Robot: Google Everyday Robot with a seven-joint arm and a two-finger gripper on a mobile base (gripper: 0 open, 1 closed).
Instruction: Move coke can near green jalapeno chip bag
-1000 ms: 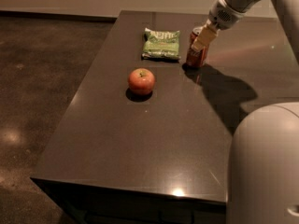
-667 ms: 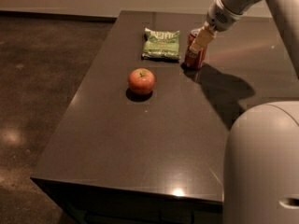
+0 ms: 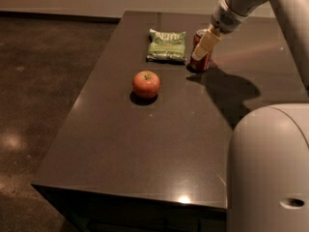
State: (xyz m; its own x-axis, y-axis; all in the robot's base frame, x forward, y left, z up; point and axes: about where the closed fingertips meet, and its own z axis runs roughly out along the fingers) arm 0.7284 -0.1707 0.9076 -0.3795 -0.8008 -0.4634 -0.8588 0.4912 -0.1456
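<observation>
- The bench (image 3: pixel 145 153) looks the same as a second ago. The same three items sit on its dark top, in the same spots.
- The robot's arm (image 3: pixel 285 13) reaches in from the upper right. Its pose barely differs from the earlier views (at most a slight settling at the wrist).
- The green jalapeno chip bag (image 3: pixel 167 46) lies flat near the far edge of the bench and does not shift between views.
- The apple (image 3: pixel 146 83) sits nearer the camera, well apart from the arm and likewise unmoved.
- The coke can (image 3: pixel 205 63) stands upright just to the right of the bag, near it but not touching. It appears to rest on the bench. Its position matches the earlier views, so the carrying part of the job seems to be over.
- The tool (image 3: pixel 203 47) is right at the can, across its upper part, where it also is a second earlier. It has let go of the can.
- My reading is that the can already counts as near the bag. What remains is a lift away that does not tip the can.
</observation>
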